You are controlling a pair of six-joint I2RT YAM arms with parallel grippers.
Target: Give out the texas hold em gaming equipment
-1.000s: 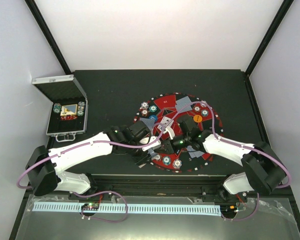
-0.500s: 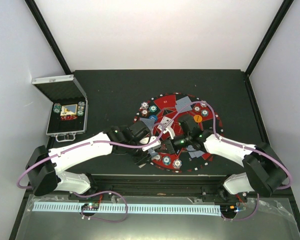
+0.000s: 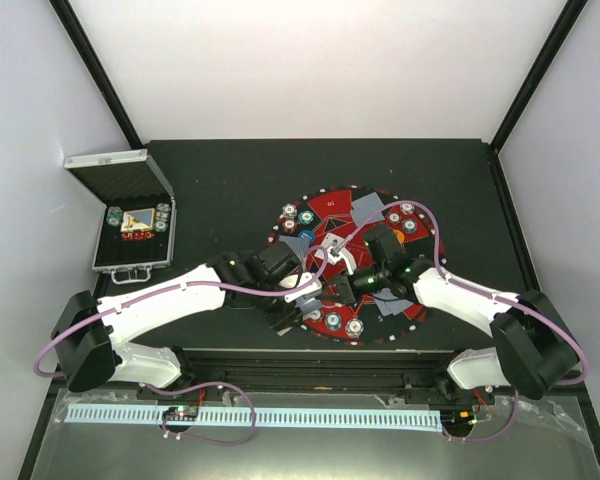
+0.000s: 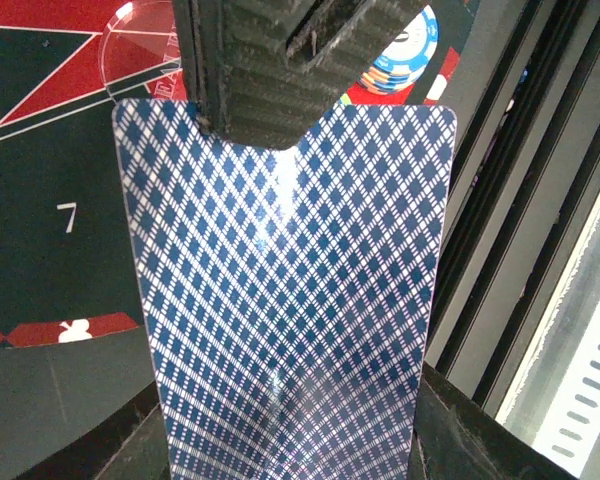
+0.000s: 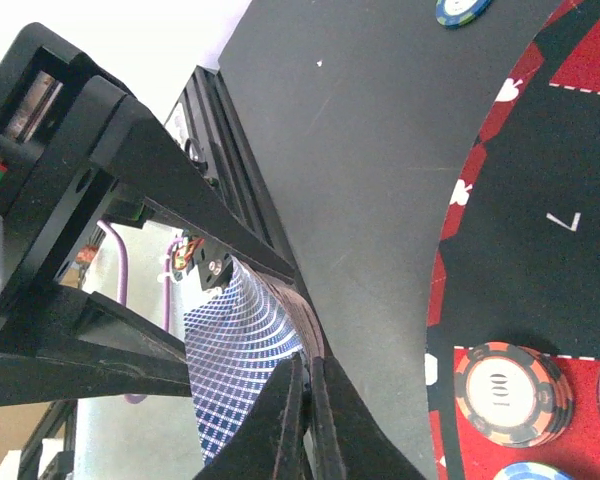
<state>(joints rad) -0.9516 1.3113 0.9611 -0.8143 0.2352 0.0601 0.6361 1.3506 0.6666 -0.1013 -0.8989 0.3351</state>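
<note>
Two grippers met at the mat's (image 3: pixel 330 204) 7 o'clock, left gripper (image 4: pixel 292 440) holding a deck of cards and right gripper (image 5: pixel 305 385) working at its top card (image 4: pixel 280 300). Dealing, we judged; next, the right one had to draw that card off.

The playing card (image 4: pixel 290 290) is looking like coated, glossy stock, its blue lattice back throwing off a bright streak of light. The gripper pad (image 4: pixel 280 70) pressing on it is showing as black, ribbed and dull, plastic or rubber. Underneath, the mat (image 4: pixel 40 230) is looking flat and matt, and the desk (image 5: pixel 350 130) is reading as smooth matt black with faint scuffs. A chip stack (image 5: pixel 508 392) is giving off a soft plastic sheen. Far left, the case (image 3: pixel 132 265) is shining as silver metal around dark ribbed foam (image 3: pixel 120 180).
</note>
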